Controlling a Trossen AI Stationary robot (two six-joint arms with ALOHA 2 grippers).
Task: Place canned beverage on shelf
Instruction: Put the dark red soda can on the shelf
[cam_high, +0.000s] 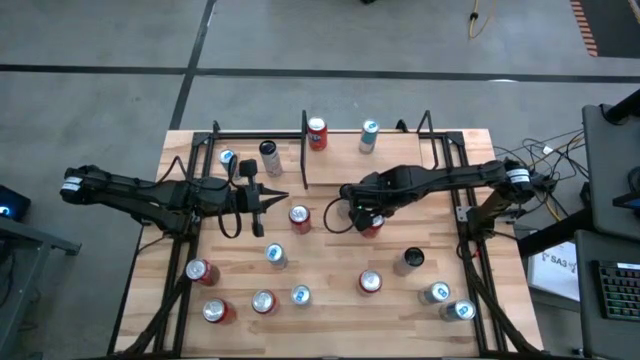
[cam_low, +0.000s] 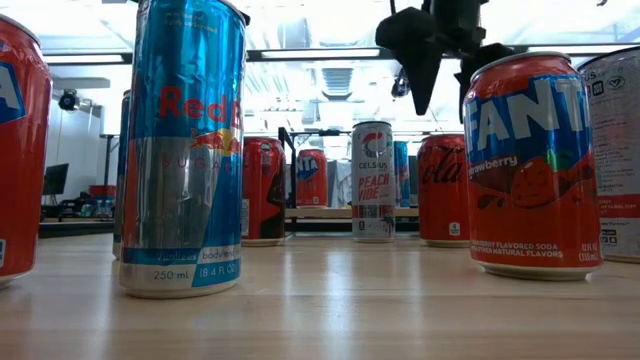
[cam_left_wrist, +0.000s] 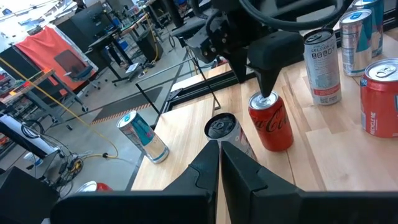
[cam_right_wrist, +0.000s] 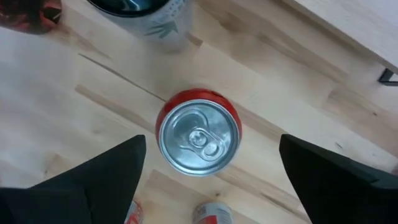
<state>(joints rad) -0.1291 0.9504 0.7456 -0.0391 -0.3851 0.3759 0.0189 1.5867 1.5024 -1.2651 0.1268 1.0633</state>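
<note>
High view first, going from your left. The left gripper hangs over the table with its fingers pressed together and nothing in them, pointing toward the middle. Two cans stand just behind it by the black rail. A cluster of five cans fills the near-left corner, so there is little room along that edge.

At the centre, a red can stands just left of the right gripper. That gripper is above a Coca-Cola can with its fingers spread wide, one on each side of the lid and not clamped. You cannot tell whether a tip touches the rim. This can stands upright on the tabletop, in front of the shelf and not on it.

The shelf sits at the far edge and holds two upright cans, a red one at its left rail and a silver one near the middle. Its right half is bare board.

Farther right, four more cans are scattered toward the near-right corner. I count fourteen cans on the tabletop.
</note>
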